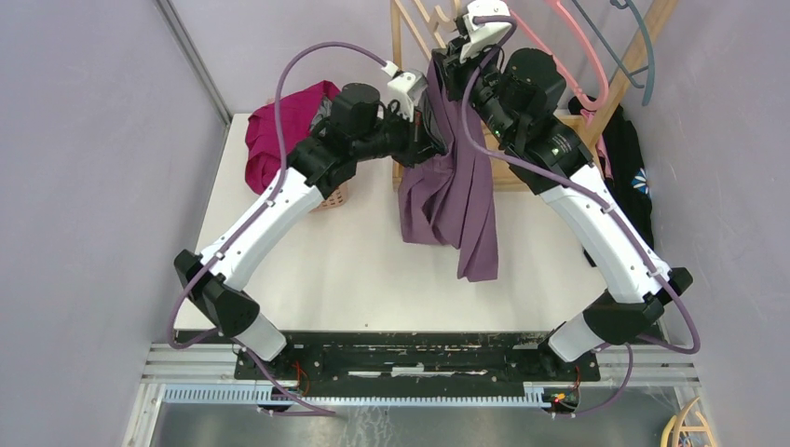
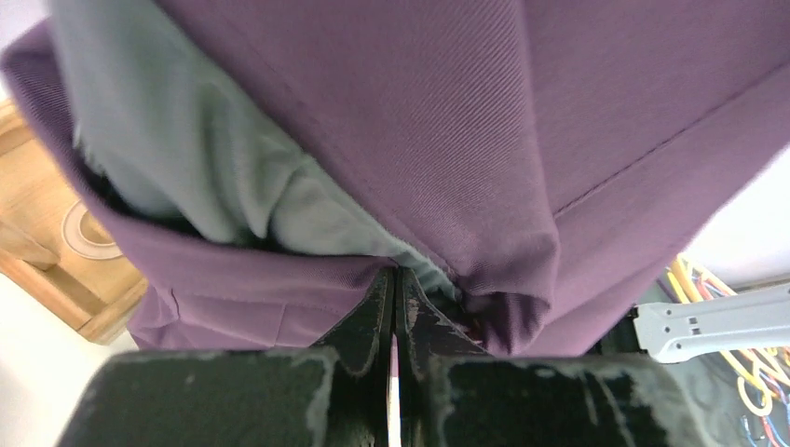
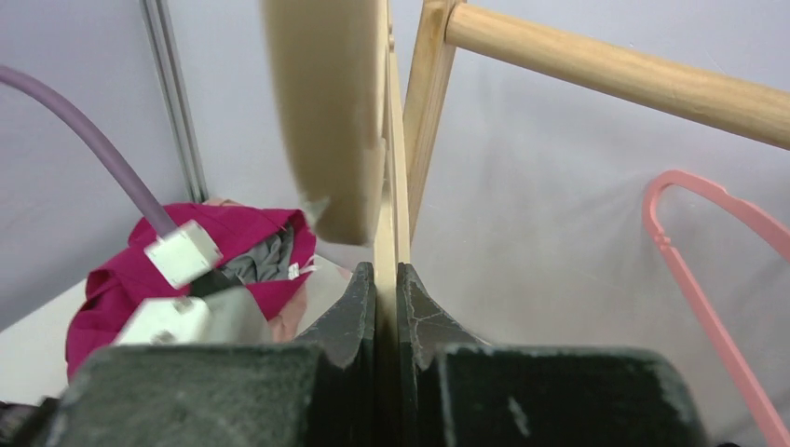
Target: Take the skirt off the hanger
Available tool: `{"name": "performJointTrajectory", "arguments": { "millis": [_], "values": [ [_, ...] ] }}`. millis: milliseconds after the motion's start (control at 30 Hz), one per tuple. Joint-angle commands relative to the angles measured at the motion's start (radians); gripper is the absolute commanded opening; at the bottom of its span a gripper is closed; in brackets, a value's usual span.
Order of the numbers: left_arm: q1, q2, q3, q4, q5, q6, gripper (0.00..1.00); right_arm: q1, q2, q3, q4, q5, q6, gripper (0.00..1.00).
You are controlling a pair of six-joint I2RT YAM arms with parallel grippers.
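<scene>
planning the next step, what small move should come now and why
Probably pull the left gripper gently down and away from the hanger. It is shut on a fold of the purple skirt, and the right gripper is shut on the wood, which should steady it while the cloth slides off.

No writing, brand or number can be read in any view. A small white tag [image 3: 298, 271] on the grey cloth [image 3: 263, 257] is too blurred to read. The wooden block [image 2: 56, 200] bears only an engraved ring.
</scene>
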Motion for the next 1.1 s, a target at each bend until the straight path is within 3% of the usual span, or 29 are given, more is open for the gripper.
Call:
{"name": "performJointTrajectory", "arguments": {
  "millis": [0, 267, 333, 400, 533, 633, 900, 1067],
  "values": [
    [-0.013, -0.014, 0.050, 0.034, -0.052, 0.091, 0.03, -0.004, -0.058, 0.060, 0.199, -0.026, 0.058, 0.01],
    [-0.011, -0.114, 0.098, -0.004, -0.137, 0.186, 0.06, -0.004, -0.090, 0.026, 0.206, -0.006, 0.000, 0.01],
    [-0.011, -0.154, 0.054, 0.024, -0.140, 0.187, 0.31, -0.003, -0.091, 0.029, 0.204, -0.009, -0.003, 0.01],
    [-0.011, -0.189, 0.000, 0.054, -0.131, 0.180, 0.43, -0.004, -0.089, 0.035, 0.198, -0.017, -0.002, 0.01],
    [-0.011, -0.231, -0.064, 0.139, -0.070, 0.157, 0.77, -0.004, -0.096, 0.035, 0.189, -0.030, 0.002, 0.01],
    [-0.011, -0.284, -0.161, 0.294, -0.017, 0.143, 1.00, -0.003, -0.114, 0.016, 0.188, -0.034, 0.011, 0.01],
    [-0.011, -0.386, -0.578, 0.872, -0.057, 0.197, 0.99, -0.004, -0.180, -0.010, 0.144, -0.099, 0.074, 0.01],
    [-0.011, -0.294, -0.558, 0.900, -0.084, 0.235, 0.99, -0.004, -0.204, -0.023, 0.084, -0.187, 0.081, 0.01]
  ]
}}
